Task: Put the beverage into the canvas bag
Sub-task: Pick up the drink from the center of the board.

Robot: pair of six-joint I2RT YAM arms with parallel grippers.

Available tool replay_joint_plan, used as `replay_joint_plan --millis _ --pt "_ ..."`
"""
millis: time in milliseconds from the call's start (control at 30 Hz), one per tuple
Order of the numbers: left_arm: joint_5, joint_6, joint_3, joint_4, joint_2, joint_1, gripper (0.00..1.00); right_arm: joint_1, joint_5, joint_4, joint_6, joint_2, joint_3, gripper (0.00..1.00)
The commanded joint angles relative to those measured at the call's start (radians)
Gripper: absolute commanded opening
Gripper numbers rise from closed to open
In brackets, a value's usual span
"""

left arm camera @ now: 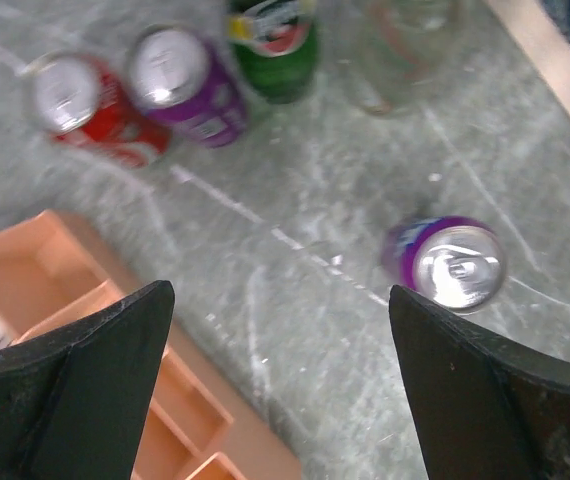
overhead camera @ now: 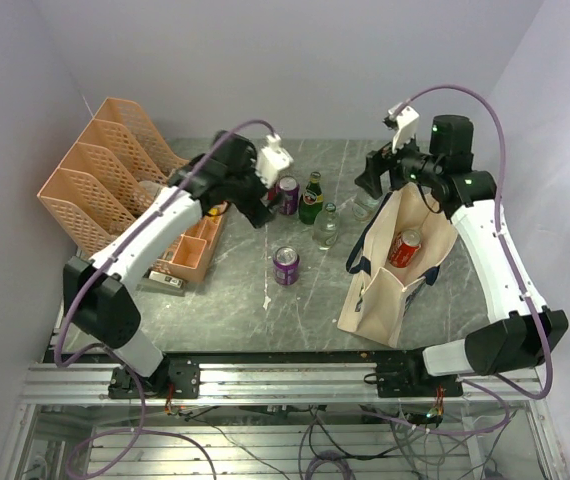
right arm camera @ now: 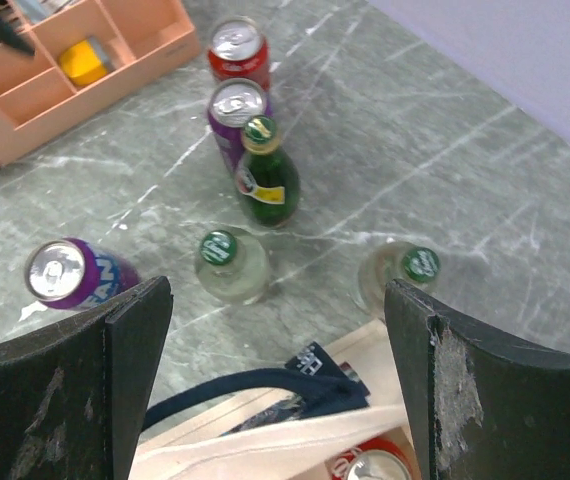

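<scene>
Overhead, red can (overhead camera: pixel 405 247) lies in canvas bag (overhead camera: pixel 385 300) (left claw (left arm camera: pixel 280 295), right claw (right arm camera: pixel 277 290) released), unseen from left wrist

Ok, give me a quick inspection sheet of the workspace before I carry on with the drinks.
Surface: grey marbled table, no spill seen.
Job's things: canvas bag standing open, red can inside. Still out: lone purple can, second purple can, second red can, green bottle, two clear bottles.
Clutter: orange file trays, organiser.
Grippers: left gripper open, empty; right gripper open, empty, above the bag's far rim.
Cables: purple cables along both arms.
Surroundings: plain walls.
</scene>
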Motion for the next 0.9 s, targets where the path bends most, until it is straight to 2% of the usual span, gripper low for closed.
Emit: replay_joint_plan --millis 0,367,867 --pt "0.060 -0.066 0.012 0.038 -0.070 0.128 0.99 0.076 0.021 -0.017 -0.026 0.011 0.024 0.87" --pt "0.013 -0.247 -0.002 0.163 -0.133 0.453 0.99 0.308 0.098 -0.048 -0.125 0.064 0.016 0.88" --pt "0.006 -0.323 -0.112 0.208 -0.257 0.637 0.98 0.463 0.091 -0.182 -0.327 0.219 0.058 0.92"
